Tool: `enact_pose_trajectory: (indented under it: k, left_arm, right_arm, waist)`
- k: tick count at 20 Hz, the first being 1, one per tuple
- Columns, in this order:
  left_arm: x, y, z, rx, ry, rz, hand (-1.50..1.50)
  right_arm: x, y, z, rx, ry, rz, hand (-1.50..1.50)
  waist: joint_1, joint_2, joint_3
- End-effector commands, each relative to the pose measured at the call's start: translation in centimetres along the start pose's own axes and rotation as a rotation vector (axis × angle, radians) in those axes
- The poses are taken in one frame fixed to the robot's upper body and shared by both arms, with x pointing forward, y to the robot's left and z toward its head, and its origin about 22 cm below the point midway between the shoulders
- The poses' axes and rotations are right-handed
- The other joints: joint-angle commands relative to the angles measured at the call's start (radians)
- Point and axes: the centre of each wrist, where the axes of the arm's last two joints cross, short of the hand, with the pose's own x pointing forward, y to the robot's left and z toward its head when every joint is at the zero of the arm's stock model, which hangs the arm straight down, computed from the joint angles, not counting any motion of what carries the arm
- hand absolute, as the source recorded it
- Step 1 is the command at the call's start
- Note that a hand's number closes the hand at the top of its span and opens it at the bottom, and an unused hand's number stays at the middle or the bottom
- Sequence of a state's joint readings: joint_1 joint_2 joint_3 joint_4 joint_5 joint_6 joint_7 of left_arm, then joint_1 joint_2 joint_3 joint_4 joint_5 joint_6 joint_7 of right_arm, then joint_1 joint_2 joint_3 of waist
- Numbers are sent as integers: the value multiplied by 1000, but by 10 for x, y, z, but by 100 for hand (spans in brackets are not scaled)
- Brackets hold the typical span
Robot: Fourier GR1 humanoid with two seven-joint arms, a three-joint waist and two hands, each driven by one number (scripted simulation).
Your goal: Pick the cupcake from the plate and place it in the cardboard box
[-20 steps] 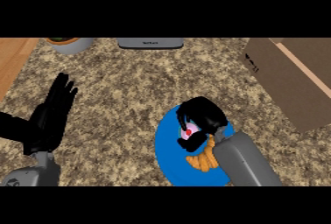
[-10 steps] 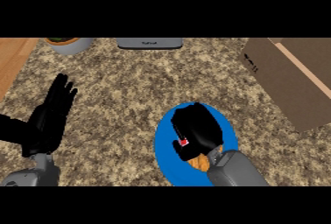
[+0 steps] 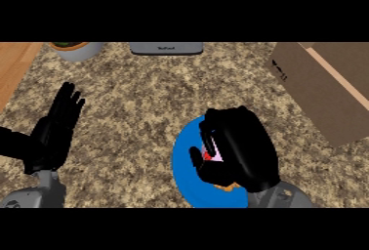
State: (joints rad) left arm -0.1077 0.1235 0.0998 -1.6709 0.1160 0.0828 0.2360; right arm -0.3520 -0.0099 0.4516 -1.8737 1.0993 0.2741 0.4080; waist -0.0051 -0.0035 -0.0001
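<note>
A blue plate (image 3: 184, 168) lies on the speckled counter at lower centre. My right hand (image 3: 241, 146) sits over it, fingers curled round the cupcake (image 3: 211, 155), of which only a pink and white patch shows; the orange bit below is a croissant on the plate. The cardboard box (image 3: 324, 85) stands at the upper right, apart from the hand. My left hand (image 3: 54, 129) rests open at the left, fingers up, away from the plate.
A grey pot with a plant (image 3: 74, 49) stands at the back left and a grey appliance (image 3: 166, 47) at the back centre. A wooden surface (image 3: 14, 63) borders the counter's left edge.
My right hand has drawn back toward me over the plate and closed further round the cupcake, hiding most of it. The left hand has stayed still.
</note>
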Motion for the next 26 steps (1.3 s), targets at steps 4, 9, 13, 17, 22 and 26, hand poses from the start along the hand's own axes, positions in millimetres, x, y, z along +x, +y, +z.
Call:
enact_pose_trajectory:
  k: [4, 9, 13, 17, 22, 26]
  left_arm:
    - [8, -8, -3, 7, -9, -6, 0]
    - [-2, -8, 19, -1, -9, 12, 0]
    - [8, -14, -1, -1, 0, 11, 0]
    - [-5, -7, -3, -18, 0, 12, 0]
    - [-12, -20, 9, -9, -13, -2, 0]
    - [5, -4, -1, -44, -11, 20, 0]
  right_arm:
    - [-19, -58, -9, -276, 215, -41, 150]
    - [-44, -100, -32, -284, 314, -60, 150]
    - [-95, -110, -37, -283, 344, -52, 150]
    - [-134, -97, -42, -298, 379, -40, 150]
    - [-180, -113, -63, -362, 468, 115, 150]
    - [-230, -110, -63, -326, 475, 156, 150]
  waist:
    - [1, 2, 0]
    - [15, 2, 0]
    - [7, 4, 0]
    - [9, 5, 0]
    - [21, 8, 0]
    - [21, 9, 0]
